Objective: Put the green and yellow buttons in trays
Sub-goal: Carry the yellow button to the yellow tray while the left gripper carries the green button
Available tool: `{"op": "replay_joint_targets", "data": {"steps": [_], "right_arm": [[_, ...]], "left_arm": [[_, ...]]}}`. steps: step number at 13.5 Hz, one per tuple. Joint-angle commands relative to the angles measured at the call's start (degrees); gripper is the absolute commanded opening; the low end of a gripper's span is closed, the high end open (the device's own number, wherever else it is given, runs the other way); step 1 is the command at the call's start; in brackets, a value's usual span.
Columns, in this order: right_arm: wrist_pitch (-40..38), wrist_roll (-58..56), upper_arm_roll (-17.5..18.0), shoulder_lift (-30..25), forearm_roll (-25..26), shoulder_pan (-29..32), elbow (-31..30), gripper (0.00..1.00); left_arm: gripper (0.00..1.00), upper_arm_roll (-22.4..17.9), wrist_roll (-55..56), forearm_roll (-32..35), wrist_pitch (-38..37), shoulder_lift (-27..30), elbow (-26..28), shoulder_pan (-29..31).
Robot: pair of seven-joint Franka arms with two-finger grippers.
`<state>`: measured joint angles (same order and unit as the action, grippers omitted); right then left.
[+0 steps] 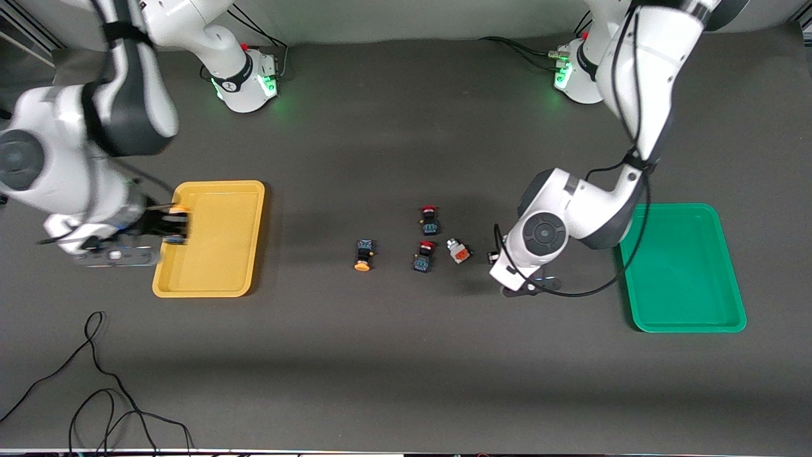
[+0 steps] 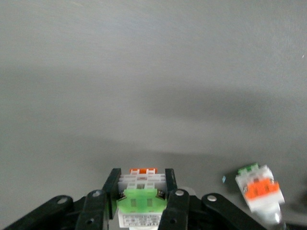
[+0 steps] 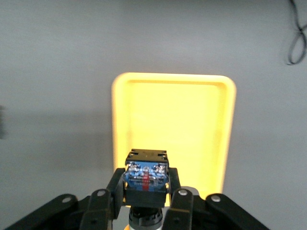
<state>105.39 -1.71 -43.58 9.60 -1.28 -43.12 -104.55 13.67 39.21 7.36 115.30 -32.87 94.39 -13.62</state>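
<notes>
My right gripper (image 1: 170,223) is shut on a dark button with an orange-yellow cap (image 3: 145,178) and holds it over the yellow tray's (image 1: 219,254) edge at the right arm's end of the table. The tray's bare floor (image 3: 182,120) shows in the right wrist view. My left gripper (image 2: 141,178) is shut on the pale grey button with the green face (image 2: 142,200), low over the table between the other buttons and the green tray (image 1: 688,327). In the front view the left wrist (image 1: 539,238) hides that button. A second yellow-capped button (image 1: 363,255) lies on the table.
Two dark buttons with red caps (image 1: 429,219) (image 1: 424,256) and a grey and orange part (image 1: 459,251) lie mid-table, the part close beside my left gripper (image 2: 259,191). Loose black cables (image 1: 95,393) lie near the front camera at the right arm's end.
</notes>
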Motion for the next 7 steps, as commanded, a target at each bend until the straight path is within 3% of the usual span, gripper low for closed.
{"op": "replay_joint_targets", "data": {"steps": [1, 2, 5, 7], "right_arm": [[8.82, -12.56, -7.54, -0.82, -4.76, -1.01, -9.14, 0.07], [13.48, -16.53, -9.31, -0.12, -7.3, -0.92, -13.09, 0.07], [30.08, -20.25, -9.68, 3.31, -10.31, 0.57, -23.39, 0.07], [34.17, -24.37, -9.59, 8.82, -16.34, 0.66, -24.65, 0.07]], "left_arm": [[0.0, -0.13, 0.34, 0.55, -13.82, 5.17, -6.73, 0.7], [0.0, -0.22, -0.45, 0.55, -18.13, 6.05, -10.33, 1.48], [0.0, -0.13, -9.29, 0.64, -32.29, 6.41, -20.54, 5.88], [0.0, -0.31, -15.98, 0.64, -35.31, 7.72, -22.41, 10.69]]}}
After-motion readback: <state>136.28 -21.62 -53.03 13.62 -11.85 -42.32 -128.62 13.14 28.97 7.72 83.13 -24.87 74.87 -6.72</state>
